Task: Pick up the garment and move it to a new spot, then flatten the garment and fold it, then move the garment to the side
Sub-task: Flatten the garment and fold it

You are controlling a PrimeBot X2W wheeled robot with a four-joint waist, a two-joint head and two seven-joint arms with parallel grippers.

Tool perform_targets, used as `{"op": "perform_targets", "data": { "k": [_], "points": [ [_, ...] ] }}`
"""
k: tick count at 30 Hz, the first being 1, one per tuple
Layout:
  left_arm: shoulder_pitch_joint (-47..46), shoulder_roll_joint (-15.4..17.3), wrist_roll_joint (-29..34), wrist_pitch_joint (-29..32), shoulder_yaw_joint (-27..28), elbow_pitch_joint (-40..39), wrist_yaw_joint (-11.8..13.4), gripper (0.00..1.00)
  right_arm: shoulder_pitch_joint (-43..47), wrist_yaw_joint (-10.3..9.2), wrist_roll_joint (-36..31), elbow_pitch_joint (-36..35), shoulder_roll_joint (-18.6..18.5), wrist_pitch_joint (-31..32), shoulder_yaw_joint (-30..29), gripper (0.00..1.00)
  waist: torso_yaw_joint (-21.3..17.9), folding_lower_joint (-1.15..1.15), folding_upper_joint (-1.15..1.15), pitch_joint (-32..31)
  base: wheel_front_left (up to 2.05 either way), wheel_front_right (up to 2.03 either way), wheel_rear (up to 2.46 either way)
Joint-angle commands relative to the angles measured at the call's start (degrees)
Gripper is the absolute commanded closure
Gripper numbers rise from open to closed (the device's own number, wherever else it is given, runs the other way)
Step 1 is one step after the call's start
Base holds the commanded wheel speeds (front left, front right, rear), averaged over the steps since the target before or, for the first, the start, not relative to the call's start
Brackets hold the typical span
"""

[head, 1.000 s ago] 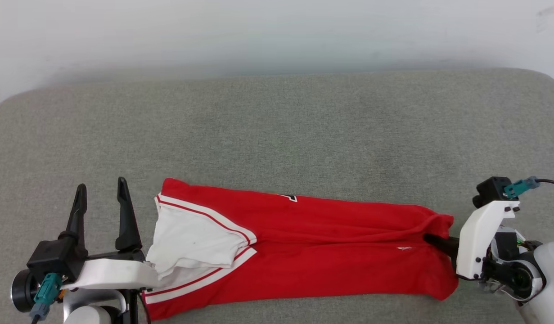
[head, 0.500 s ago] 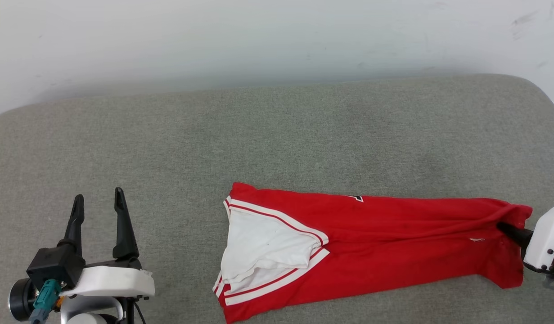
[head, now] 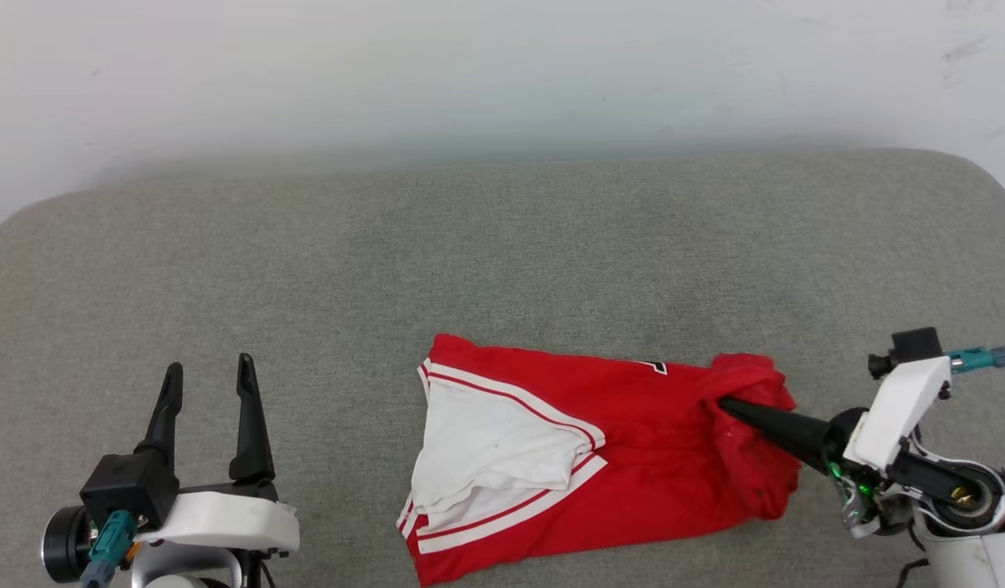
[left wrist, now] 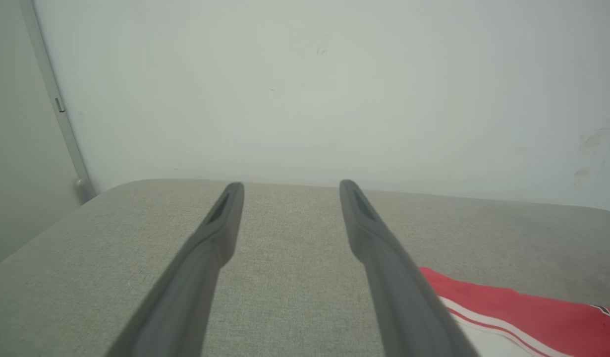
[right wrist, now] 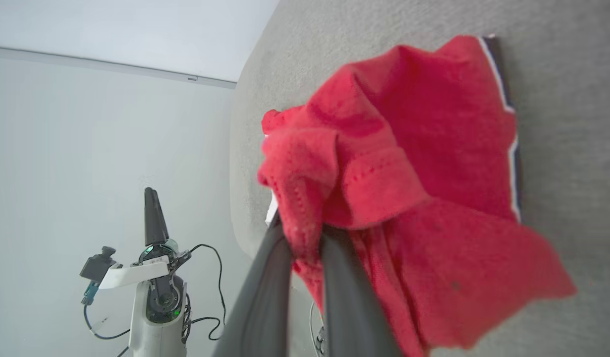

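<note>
Comparing with half a second earlier, my right gripper [head: 724,402] had carried the hem end of the garment [head: 641,457] leftward, so the red strip lay shorter, its right end bunched and raised. Its fingers [right wrist: 265,292] were clamped on that hem; my left gripper [head: 209,365] stood fingers apart, well clear of the cloth. Garment lay on the grey cushion [head: 502,261], right of centre, its left end white with red stripes.

Grey fabric surface [head: 502,261] carries the garment [head: 649,441], partly bunched.
</note>
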Motion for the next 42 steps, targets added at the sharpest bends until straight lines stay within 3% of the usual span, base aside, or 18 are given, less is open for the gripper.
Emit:
{"op": "perform_targets", "data": {
  "k": [1, 6, 12, 30, 31, 32, 33, 34, 42],
  "points": [
    [-0.7, -0.2, 0.2, -0.3, -0.2, 0.1, 0.0, 0.00, 0.4, -0.02, 1.2, -0.6, 1.2, 0.6, -0.1, 1.00, 0.3, 0.00, 0.00, 0.1, 0.00, 0.00, 0.00],
    [-1.6, -0.4, 0.5, -0.3, -1.2, 0.7, -0.4, 0.00, 0.2, -0.02, 4.0, -1.9, 5.0, 3.6, 1.6, 1.00, 1.3, 0.00, 0.00, 0.3, 0.00, 0.00, 0.00],
    [-2.9, -0.8, 0.7, -0.2, -2.2, 0.5, -0.4, 0.00, -1.5, -0.01, 4.6, -2.7, 7.9, 3.1, 6.3, 1.00, 2.4, 0.00, 0.00, 2.1, 0.00, 0.00, 0.00],
    [-10.0, -5.2, 3.2, -0.3, -2.3, 1.3, -3.0, 0.00, -7.2, -0.01, 3.9, -4.5, 8.7, -6.8, 23.6, 1.00, 5.6, 0.00, 0.00, 10.8, 0.00, 0.00, 0.00],
    [-10.1, -5.4, 3.3, -0.3, -2.1, 1.4, -3.2, 0.00, -7.3, -0.01, 3.7, -4.6, 8.7, -7.7, 24.4, 0.96, 5.6, 0.00, 0.00, 10.9, 0.00, 0.00, 0.00],
    [-10.2, -5.6, 3.6, -0.3, -1.9, 1.5, -3.5, 0.00, -7.4, -0.01, 3.6, -4.7, 8.7, -8.6, 25.0, 0.59, 5.5, 0.00, 0.00, 11.0, 0.00, 0.00, 0.00],
    [-10.2, -5.8, 3.8, -0.3, -1.7, 1.6, -3.5, 0.00, -7.5, -0.02, 3.8, -4.7, 8.7, -9.3, 25.6, 0.08, 5.5, 0.00, 0.00, 11.0, 0.00, 0.00, 0.00],
    [-10.3, -5.9, 3.9, -0.3, -1.5, 1.8, -3.8, 0.00, -7.8, -0.01, 4.0, -5.0, 8.7, -10.0, 26.3, 0.00, 5.5, 0.00, 0.00, 11.0, 0.00, 0.00, 0.00],
    [-9.1, -6.4, 5.1, -0.3, 0.2, 2.8, -4.8, 0.00, -8.7, -0.01, 1.4, -9.3, 4.4, -18.4, 30.8, 0.00, 4.1, 0.00, 0.00, 9.1, 0.00, 0.00, 0.00]
  ]
}}
